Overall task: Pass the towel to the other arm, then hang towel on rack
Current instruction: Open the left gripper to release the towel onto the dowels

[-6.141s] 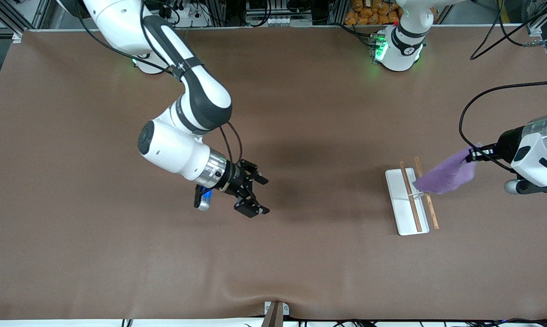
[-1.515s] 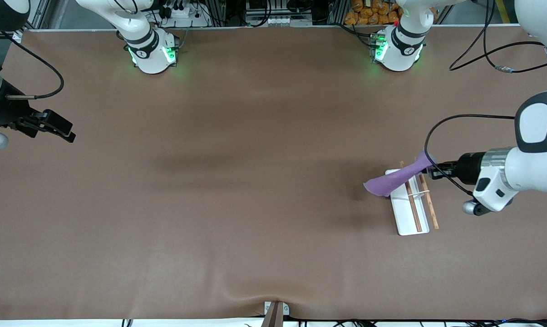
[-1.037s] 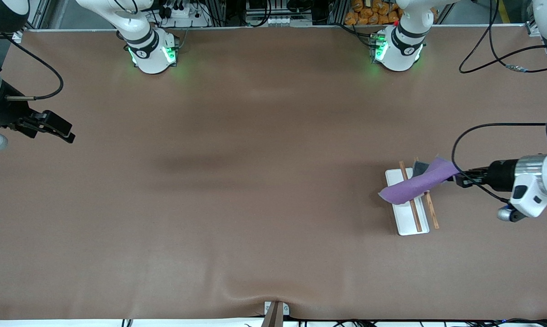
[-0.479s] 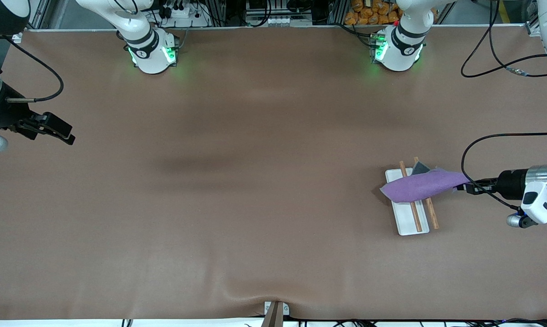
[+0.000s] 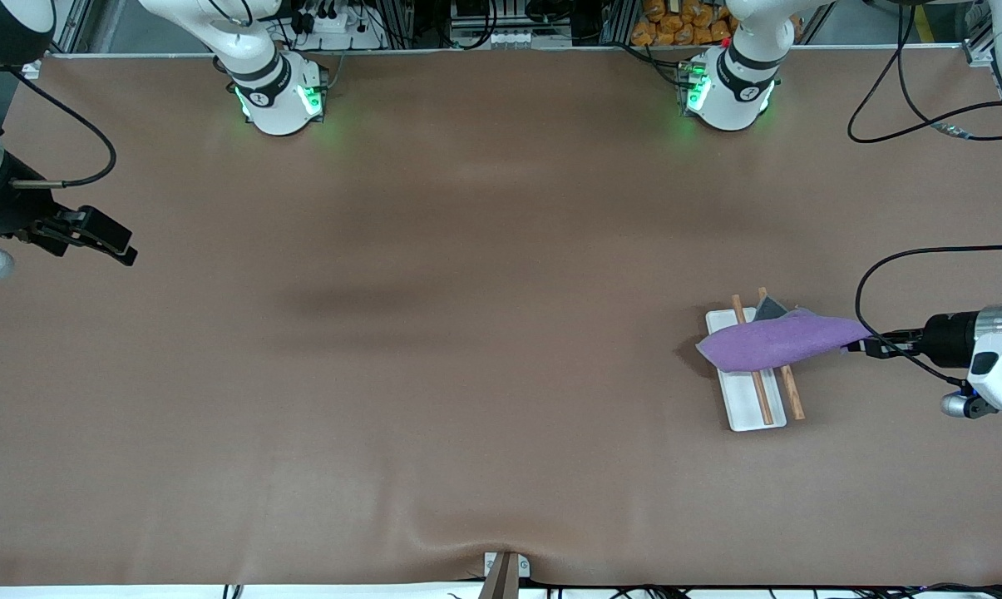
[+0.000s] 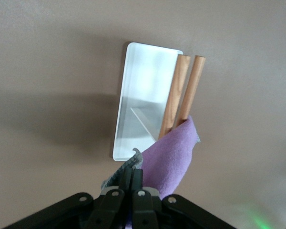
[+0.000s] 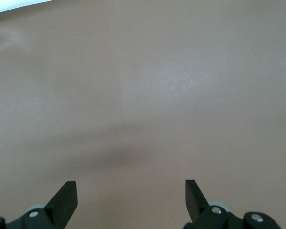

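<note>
I'm watching the left gripper [image 5: 856, 346] pinching 1 corner of the towel [image 5: 773, 342], jaws clamped tight on the purple fabric. In the left wrist view the fingers [image 6: 133, 179] are pressed together with the cloth bunched between them. The gripper is hovering over the bench [image 5: 467, 333] just beside the rack [image 5: 750, 374], on the side toward the left arm's end.

The towel is lying draped across both of the rack's brown rods, near the rods' end that sits farther from the front camera. Its free end is spilling past the white base on the side toward the right arm's end of the bench. The rack itself is sitting flat on the bench, well toward the left arm's end.

Comparing with half a second back, I'm seeing very little change: the left gripper is sitting a touch lower in the front view and slightly farther from the rack, and the cloth is stretched across the rods in almost the same line. Against 1 second ago the difference is clearer: the towel was slanting up off the rods then, and now it's lying nearly level over them. At 6 seconds ago it was dangling already partly over the rack.

The right gripper [image 5: 101, 238] is waiting over the bench's edge at the right arm's end, jaws spread wide and holding nothing; the right wrist view is showing only bare bench between its fingertips [image 7: 64, 200]. It's parked where it was a second ago.
</note>
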`<act>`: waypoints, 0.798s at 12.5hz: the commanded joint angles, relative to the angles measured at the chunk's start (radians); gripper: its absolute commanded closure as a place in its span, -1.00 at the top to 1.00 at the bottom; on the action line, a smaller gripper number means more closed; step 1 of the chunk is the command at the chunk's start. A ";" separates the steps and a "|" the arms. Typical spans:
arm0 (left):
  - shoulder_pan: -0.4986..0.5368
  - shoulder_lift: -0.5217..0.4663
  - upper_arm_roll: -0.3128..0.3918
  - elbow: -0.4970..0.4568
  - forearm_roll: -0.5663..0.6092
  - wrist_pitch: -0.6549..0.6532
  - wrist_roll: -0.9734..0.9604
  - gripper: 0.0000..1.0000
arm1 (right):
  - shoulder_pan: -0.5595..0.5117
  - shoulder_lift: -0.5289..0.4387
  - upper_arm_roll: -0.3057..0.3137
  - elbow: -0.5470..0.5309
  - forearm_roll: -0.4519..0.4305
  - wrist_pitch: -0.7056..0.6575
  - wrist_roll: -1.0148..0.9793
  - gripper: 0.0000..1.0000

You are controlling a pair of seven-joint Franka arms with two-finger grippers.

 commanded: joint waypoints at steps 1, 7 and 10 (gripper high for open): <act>0.012 0.017 -0.005 0.003 0.019 0.007 0.010 -0.93 | -0.006 0.008 0.003 0.013 -0.017 -0.004 -0.011 1.00; 0.038 -0.015 -0.007 0.003 0.020 -0.002 0.015 1.00 | -0.006 0.008 0.003 0.009 -0.019 -0.003 -0.011 1.00; 0.049 -0.054 -0.007 0.003 0.023 -0.025 0.015 1.00 | -0.008 0.008 0.001 0.010 -0.019 -0.007 -0.009 1.00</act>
